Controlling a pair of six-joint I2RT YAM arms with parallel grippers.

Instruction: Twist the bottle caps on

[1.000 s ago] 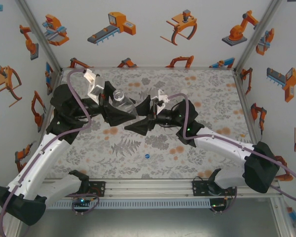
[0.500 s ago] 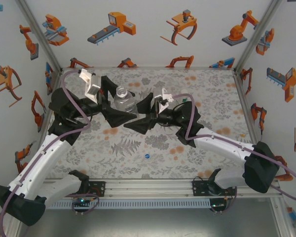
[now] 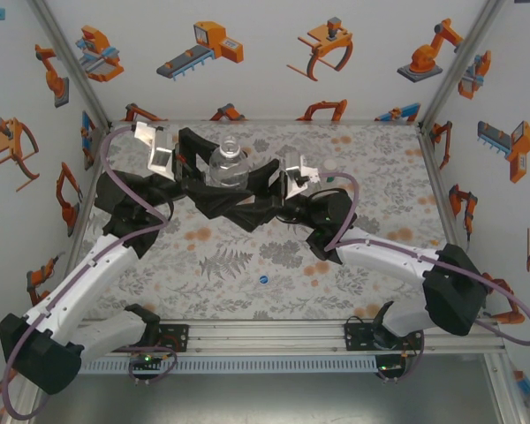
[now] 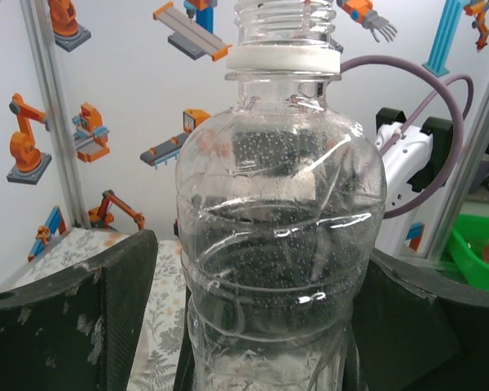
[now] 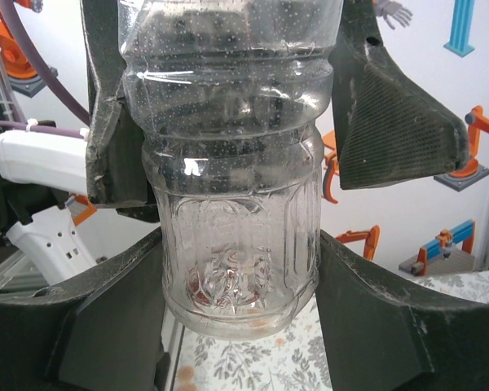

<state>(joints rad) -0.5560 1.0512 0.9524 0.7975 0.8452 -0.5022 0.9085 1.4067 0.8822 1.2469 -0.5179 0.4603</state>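
A clear bottle [image 3: 228, 166] hangs upright above the table's back middle, its threaded neck [image 4: 284, 18] bare above a white ring. My left gripper [image 3: 210, 184] is open around the bottle's upper body [image 4: 277, 244], with one dark finger [image 4: 106, 314] on each side. My right gripper [image 3: 260, 185] comes in from the other side and is shut on the ribbed base [image 5: 240, 261]; its fingers [image 5: 114, 326] press both sides. A small blue cap [image 3: 262, 279] lies on the table in front. The other bottles and caps are out of view.
The floral table mat [image 3: 371, 168] spreads under both arms, with metal frame posts [image 3: 442, 71] and white walls around it. A green bin [image 4: 481, 257] stands beyond the cell wall in the left wrist view.
Both arms have carried the bottle up and toward the back wall. It went from tilted to upright, and the right gripper stayed shut around its base.
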